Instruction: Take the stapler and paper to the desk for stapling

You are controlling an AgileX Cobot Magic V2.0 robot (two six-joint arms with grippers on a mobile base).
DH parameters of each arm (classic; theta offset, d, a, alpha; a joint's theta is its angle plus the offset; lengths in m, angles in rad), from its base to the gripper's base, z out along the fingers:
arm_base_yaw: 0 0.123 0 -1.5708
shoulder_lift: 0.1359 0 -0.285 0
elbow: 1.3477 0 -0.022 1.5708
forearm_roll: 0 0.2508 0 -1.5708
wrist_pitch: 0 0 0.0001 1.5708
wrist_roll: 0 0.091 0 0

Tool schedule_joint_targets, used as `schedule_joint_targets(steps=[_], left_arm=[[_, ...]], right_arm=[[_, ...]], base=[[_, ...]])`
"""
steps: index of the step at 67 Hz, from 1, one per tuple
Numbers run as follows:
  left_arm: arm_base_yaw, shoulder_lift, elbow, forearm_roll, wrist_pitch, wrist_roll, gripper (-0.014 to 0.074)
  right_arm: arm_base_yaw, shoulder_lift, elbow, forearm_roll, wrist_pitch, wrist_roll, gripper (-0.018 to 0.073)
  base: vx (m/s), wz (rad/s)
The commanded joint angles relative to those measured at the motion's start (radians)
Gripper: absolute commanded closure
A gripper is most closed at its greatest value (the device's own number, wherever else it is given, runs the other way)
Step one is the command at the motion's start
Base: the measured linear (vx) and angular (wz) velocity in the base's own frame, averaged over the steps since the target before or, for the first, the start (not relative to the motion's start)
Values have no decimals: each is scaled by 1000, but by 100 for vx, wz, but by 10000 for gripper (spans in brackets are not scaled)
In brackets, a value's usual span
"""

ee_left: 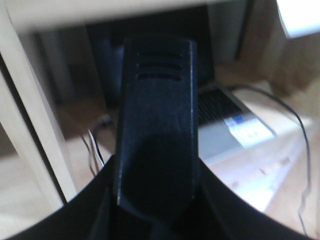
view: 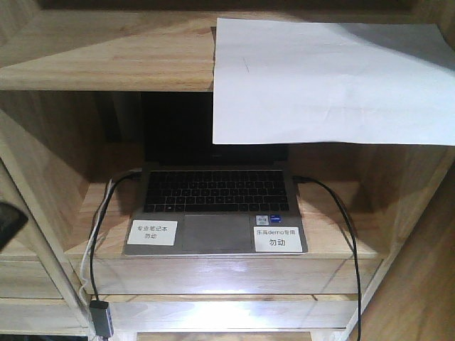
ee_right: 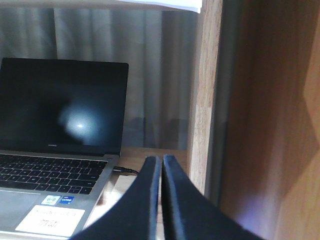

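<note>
The paper is a white sheet on the top shelf, its front part hanging over the shelf edge at the right. A corner of the paper also shows in the left wrist view. My left gripper is shut on the stapler, a black body with three slots near its far end that stands up between the jaws. Only a dark bit of the stapler shows at the left edge of the front view. My right gripper is shut on nothing, beside the shelf's right upright. The desk is out of view.
An open laptop with two white labels fills the middle shelf compartment, and cables run off both of its sides. The wooden upright stands just right of the right gripper. Another wooden upright is left of the stapler.
</note>
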Motion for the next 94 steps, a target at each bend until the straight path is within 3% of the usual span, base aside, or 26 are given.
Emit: schedule_joint_targets(steps=[1, 14, 30, 86, 91, 94], left_arm=[[-5, -55, 32, -10, -126, 3, 603], [-5, -130, 110, -9, -137, 1, 603], [-5, -140, 111, -10, -77, 1, 603], [-5, -140, 111, -10, -77, 1, 603], [-5, -140, 111, -9, -77, 1, 603], [-5, -140, 111, -9, -77, 1, 603]], right_arm=[[-2, -14, 4, -8, -79, 0, 568], [-2, -14, 4, -8, -79, 0, 568], [-2, -14, 4, -8, -79, 0, 568], [-2, -14, 4, -12, -78, 0, 568], [-2, -14, 4, -8, -82, 56, 568], [-2, -14, 4, -8, -85, 147, 568]], base=[[0, 0], [0, 0], [0, 0], [0, 0], [0, 0], [0, 0]])
